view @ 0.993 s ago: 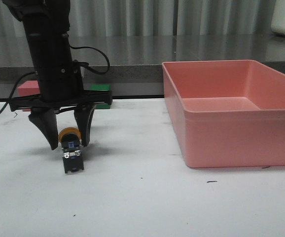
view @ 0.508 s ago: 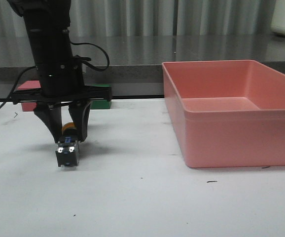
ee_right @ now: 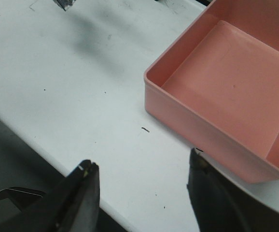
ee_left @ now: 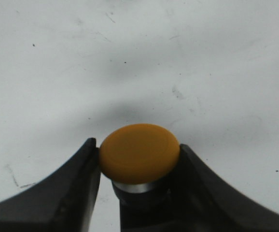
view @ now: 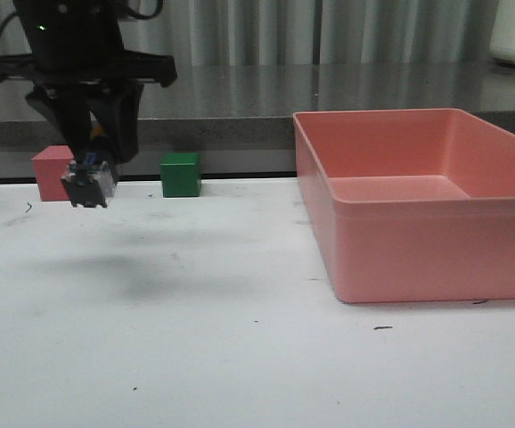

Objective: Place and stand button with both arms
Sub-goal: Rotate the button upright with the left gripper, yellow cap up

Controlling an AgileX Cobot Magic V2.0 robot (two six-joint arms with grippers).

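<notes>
My left gripper (view: 90, 152) is shut on the button (view: 86, 185) and holds it well above the white table at the far left, its block base pointing down toward the camera. In the left wrist view the yellow cap (ee_left: 139, 152) sits squeezed between the two black fingers (ee_left: 76, 188), with the table far below. My right gripper (ee_right: 142, 166) is open and empty, high over the table's near edge, close to the pink bin's corner. It is out of the front view.
A large pink bin (view: 418, 205) stands on the right half of the table; it also shows in the right wrist view (ee_right: 226, 92). A pink cube (view: 51, 169) and a green cube (view: 181, 174) sit at the table's back left.
My left gripper closed on the button lying on the table, then lifted it up and a little to the left. The table where it lay now holds only a shadow.
</notes>
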